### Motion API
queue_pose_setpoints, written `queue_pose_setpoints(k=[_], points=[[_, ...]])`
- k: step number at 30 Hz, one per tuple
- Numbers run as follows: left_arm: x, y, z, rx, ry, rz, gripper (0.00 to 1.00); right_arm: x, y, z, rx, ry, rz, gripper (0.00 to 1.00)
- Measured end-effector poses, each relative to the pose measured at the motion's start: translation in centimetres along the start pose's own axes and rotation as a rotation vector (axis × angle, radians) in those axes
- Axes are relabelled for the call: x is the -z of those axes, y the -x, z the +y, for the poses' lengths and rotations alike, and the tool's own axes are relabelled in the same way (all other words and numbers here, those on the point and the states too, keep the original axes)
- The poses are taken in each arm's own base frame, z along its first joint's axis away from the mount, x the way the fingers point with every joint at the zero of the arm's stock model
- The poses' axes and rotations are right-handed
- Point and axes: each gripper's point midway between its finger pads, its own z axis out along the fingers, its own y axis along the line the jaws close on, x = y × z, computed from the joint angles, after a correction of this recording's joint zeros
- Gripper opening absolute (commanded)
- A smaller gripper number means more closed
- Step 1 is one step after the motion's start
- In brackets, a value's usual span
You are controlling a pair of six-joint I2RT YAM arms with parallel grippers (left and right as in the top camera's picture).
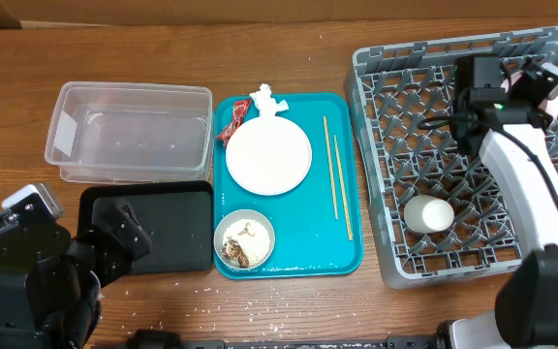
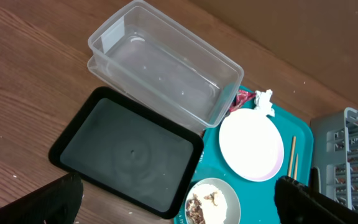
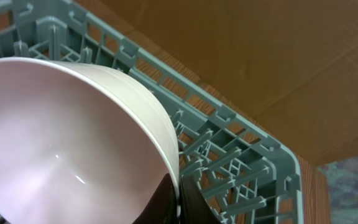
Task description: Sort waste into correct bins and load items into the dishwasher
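A round white plate (image 1: 268, 155), a crumpled white tissue (image 1: 266, 100), a red wrapper (image 1: 232, 124), two chopsticks (image 1: 335, 176) and a small bowl with food scraps (image 1: 244, 238) lie on the teal tray (image 1: 303, 254). My right gripper (image 1: 529, 85) is shut on the rim of the pinkish-white bowl (image 3: 61, 143) and holds it tilted over the far corner of the grey dish rack (image 1: 473, 254). A small pale bowl (image 1: 428, 213) lies in the rack. My left gripper (image 1: 124, 231) is open and empty above the black tray (image 1: 177, 208), beside the clear tub (image 1: 129, 131).
The left wrist view shows the clear tub (image 2: 166, 68), black tray (image 2: 129, 149), plate (image 2: 252, 144), scrap bowl (image 2: 211, 200) and a corner of the rack (image 2: 350, 155). The rack's upright pegs (image 3: 229, 146) stand close under the held bowl. Crumbs dot the wooden table near the black tray.
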Motion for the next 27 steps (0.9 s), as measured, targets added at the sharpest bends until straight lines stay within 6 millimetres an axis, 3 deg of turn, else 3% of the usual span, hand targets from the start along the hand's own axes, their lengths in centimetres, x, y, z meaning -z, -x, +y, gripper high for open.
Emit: queue_pose_setpoints(k=[10, 13, 18, 19, 20, 22, 27], points=[[0.0, 0.0, 0.0, 0.0, 0.0, 0.0, 1.0, -2.1, -2.8, 2.4, 0.133, -0.078, 0.021, 0.04], [0.0, 0.0, 0.0, 0.0, 0.0, 0.0, 1.0, -1.5, -2.9, 2.7, 0.151, -0.076, 0.008, 0.04], [0.0, 0.0, 0.0, 0.0, 0.0, 0.0, 1.0, 1.1, -3.7, 4.3, 0.239, -0.028, -0.018, 0.04], [0.0, 0.0, 0.0, 0.0, 0.0, 0.0, 1.0, 1.5, -3.8, 4.4, 0.254, -0.025, -0.023, 0.17], [0.0, 0.0, 0.0, 0.0, 0.0, 0.0, 1.0, 1.8, -3.9, 4.5, 0.268, -0.024, -0.028, 0.4], [0.0, 0.0, 0.0, 0.0, 0.0, -0.001, 1.0, 2.4, -4.3, 4.8, 0.295, -0.011, -0.025, 0.73], [0.0, 0.0, 0.0, 0.0, 0.0, 0.0, 1.0, 3.6, -5.0, 5.7, 0.33, 0.028, -0.027, 0.79]])
